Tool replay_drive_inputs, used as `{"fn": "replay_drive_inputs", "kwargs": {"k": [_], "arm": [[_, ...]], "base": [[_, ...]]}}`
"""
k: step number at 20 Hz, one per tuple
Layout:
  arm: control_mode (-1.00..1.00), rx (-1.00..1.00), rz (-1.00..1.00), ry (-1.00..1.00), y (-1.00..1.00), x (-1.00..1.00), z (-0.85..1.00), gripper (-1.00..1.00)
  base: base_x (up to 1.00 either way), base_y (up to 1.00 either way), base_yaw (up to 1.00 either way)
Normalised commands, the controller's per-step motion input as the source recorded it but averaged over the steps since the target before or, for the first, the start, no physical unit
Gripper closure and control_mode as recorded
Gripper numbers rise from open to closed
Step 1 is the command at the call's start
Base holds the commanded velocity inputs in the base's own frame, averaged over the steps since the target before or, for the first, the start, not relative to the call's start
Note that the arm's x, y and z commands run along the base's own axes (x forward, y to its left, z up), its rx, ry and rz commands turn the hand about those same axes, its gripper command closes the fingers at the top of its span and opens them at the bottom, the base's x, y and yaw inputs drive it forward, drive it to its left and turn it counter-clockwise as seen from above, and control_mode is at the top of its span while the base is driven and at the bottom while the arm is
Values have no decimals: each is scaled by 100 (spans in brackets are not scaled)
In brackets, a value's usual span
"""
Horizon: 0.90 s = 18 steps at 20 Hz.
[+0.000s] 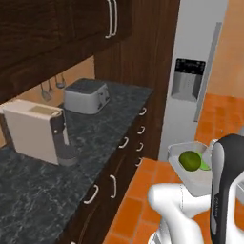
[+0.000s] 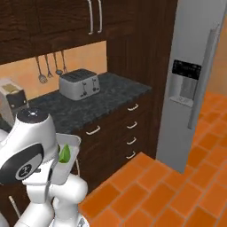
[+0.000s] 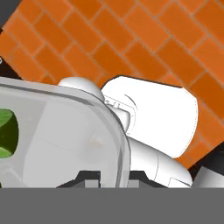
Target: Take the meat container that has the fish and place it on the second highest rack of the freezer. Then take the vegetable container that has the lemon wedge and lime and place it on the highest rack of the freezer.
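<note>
Veg container [image 1: 190,164], clear plastic, is up in the air over the orange tile floor [image 2: 177,190], beside the arm, w/ a lime [image 1: 189,160] and a lighter green wedge [image 2: 64,153] inside. Hand view: tool [image 3: 114,175] pinched narrow on the container's rim, wall running between the tips. Freezer [image 2: 195,80] door open, dispenser panel [image 1: 188,79] on front; no readable text or brand on it. Toaster [image 1: 86,95] and coffee machine [image 1: 39,129] on the dark countertop [image 1: 95,143], no labels legible.
</note>
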Motion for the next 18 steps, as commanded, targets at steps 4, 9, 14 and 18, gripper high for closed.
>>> {"fn": "replay_drive_inputs", "kwargs": {"k": [4, 9, 14, 18], "arm": [[100, 0, 0, 0, 0, 0, 0, 100], [100, 0, 0, 0, 0, 0, 0, 100], [100, 0, 0, 0, 0, 0, 0, 100], [100, 0, 0, 0, 0, 0, 0, 100]], "base": [[8, 0, -79], [12, -1, -77], [72, -17, -56], [100, -17, -38]]}}
